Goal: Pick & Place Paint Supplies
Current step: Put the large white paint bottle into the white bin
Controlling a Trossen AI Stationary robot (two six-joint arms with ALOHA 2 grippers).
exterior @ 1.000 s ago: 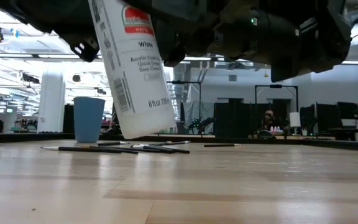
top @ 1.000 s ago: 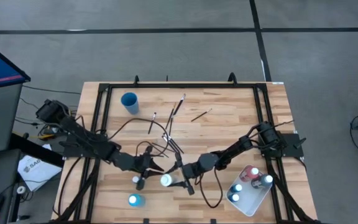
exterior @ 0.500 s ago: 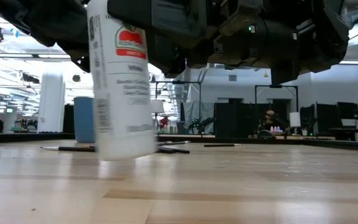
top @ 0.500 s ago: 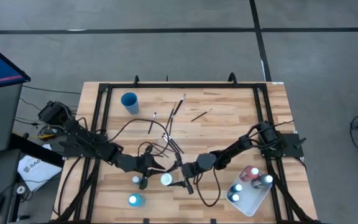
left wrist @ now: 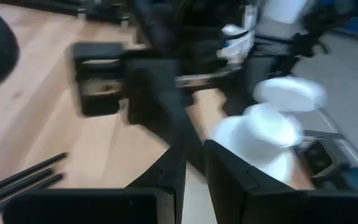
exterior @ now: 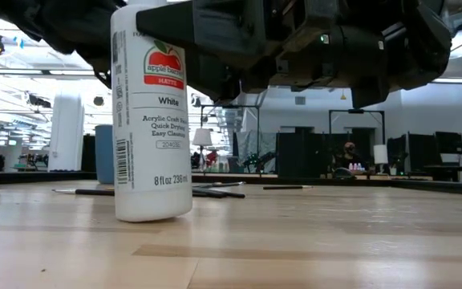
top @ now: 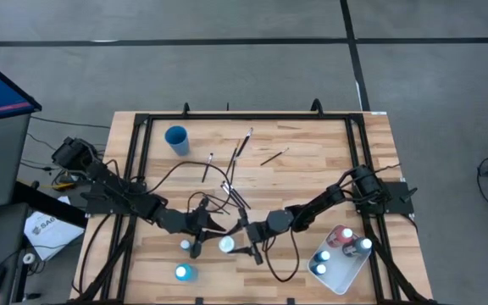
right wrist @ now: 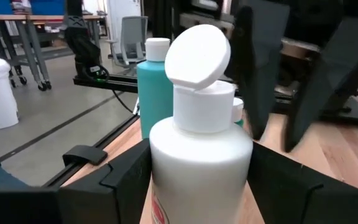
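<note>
White bottle [exterior: 151,112] stands upright on the table [top: 312,161] w/ its flip cap [right wrist: 197,53] popped, so the step in hand looks like a re-grip for the tray [top: 350,273]. Going L to R: left gripper [top: 200,227] sits just beside it, fingers [left wrist: 173,177] nearly pinched together w/ nothing visibly betw. them; keep it clear of the bottle. Right gripper [top: 246,248] has the bottle body [right wrist: 201,168] betw. its spread fingers [right wrist: 123,177], not clamping; best to centre, squeeze low on the body below the cap, then lift straight so it doesn't tip.
</note>
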